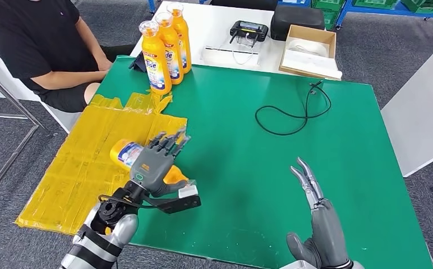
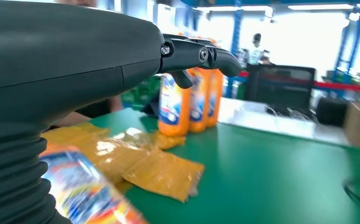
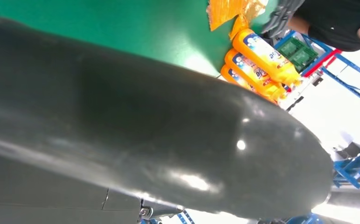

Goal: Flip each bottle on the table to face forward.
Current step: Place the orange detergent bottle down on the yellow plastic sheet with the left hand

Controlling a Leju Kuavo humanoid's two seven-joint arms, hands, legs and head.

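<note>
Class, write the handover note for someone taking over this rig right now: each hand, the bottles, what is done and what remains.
Left hand: over the lying bottle on the yellow sheet; open, empty.
Right hand: open, empty, above the green table.
Done: three upright bottles stand in a row at the far left edge, labels visible.
Left: stand the lying bottle up, label forward.

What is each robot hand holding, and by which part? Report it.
The left robot hand holds nothing, open above the lying orange bottle. The right robot hand holds nothing, fingers open above the green table.
</note>
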